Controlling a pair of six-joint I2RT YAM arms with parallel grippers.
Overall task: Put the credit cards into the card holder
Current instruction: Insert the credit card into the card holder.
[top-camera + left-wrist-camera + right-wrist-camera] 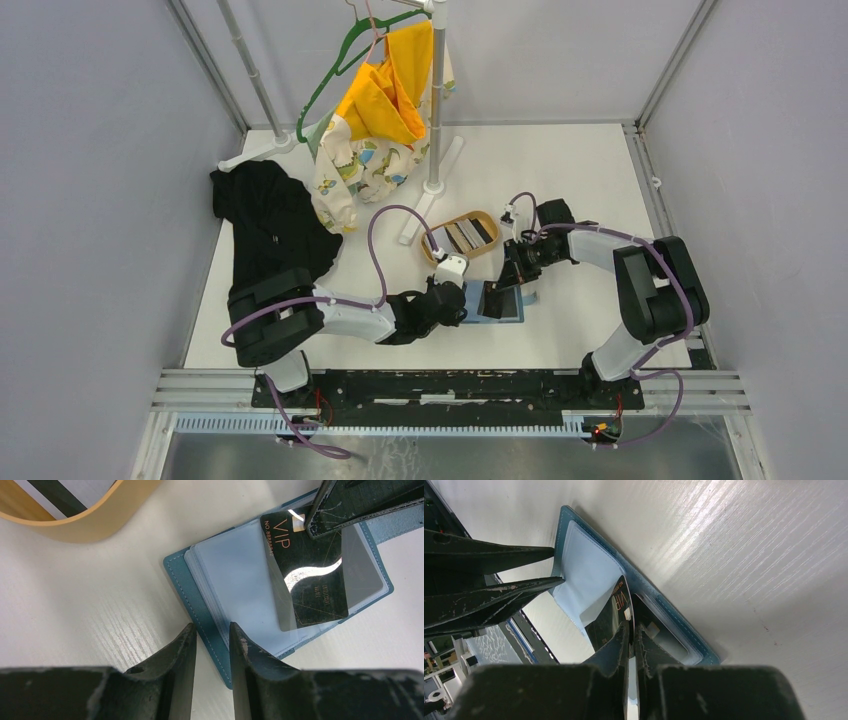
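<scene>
A black VIP card (310,575), clamped in the right gripper's (630,625) jaws, rests slanted on the open teal card holder (225,575) lying on the white table (75,605), the left gripper's (212,630) jaws apart astride its edge, the wooden tray (100,522) of credit cards (65,495) nearby.

Card holder (235,575) open flat, black card (310,580) tilted on it

card holder (508,312): on table (560,180) | credit cards (467,236): in oval tray (478,214)
</scene>
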